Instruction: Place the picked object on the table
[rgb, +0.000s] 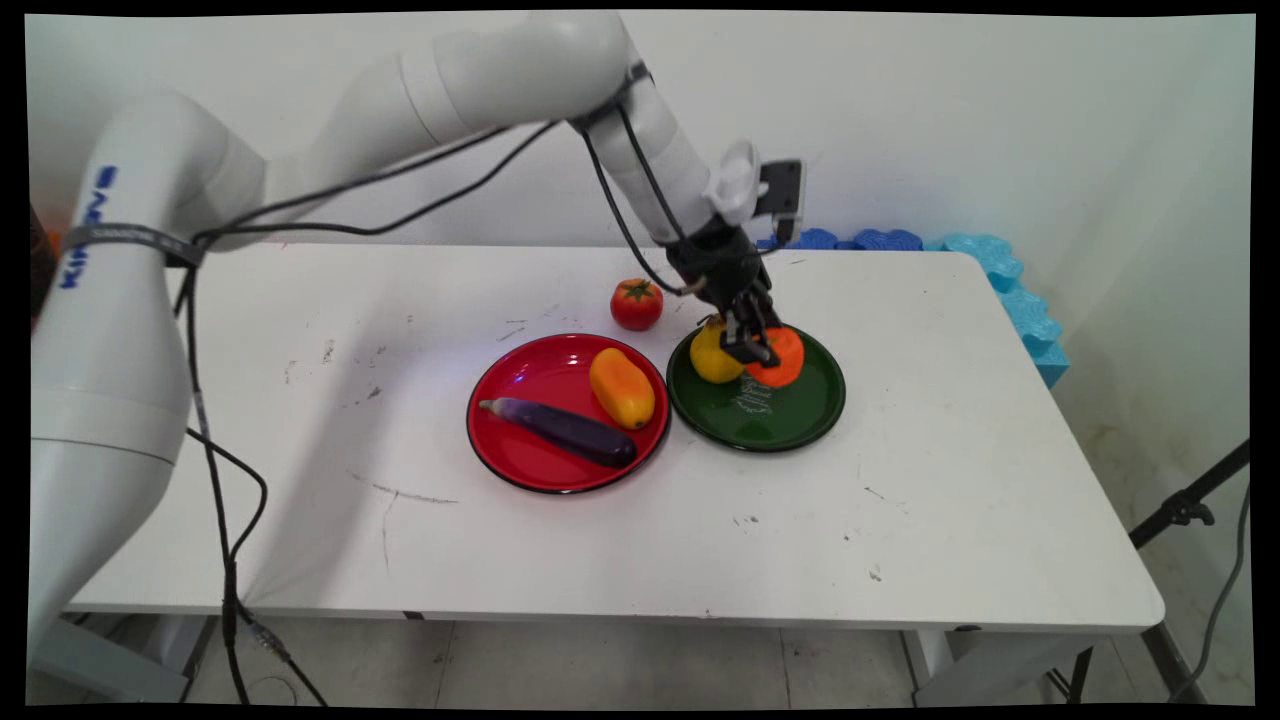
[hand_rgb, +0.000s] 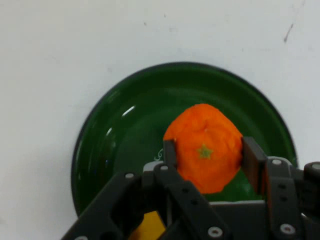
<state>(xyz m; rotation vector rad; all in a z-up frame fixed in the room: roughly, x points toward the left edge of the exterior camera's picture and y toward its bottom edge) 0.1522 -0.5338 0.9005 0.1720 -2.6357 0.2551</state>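
Our gripper (hand_rgb: 206, 155) brackets an orange fruit (hand_rgb: 205, 150) on the green plate (rgb: 800, 415).

Its fingers (hand_rgb: 252, 162) sit against the fruit's two sides, apparently clamped on it. We judge the grip sound if kept centred and clear of the yellow fruit (rgb: 712, 355) just beside; a red plate (rgb: 520, 375) lies near.

text: KINOVA on the arm | green plate (rgb: 800, 420): pale marking, unreadable

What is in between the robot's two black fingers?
An orange sits between the fingers of the gripper, over the green plate. The hand view shows it best.
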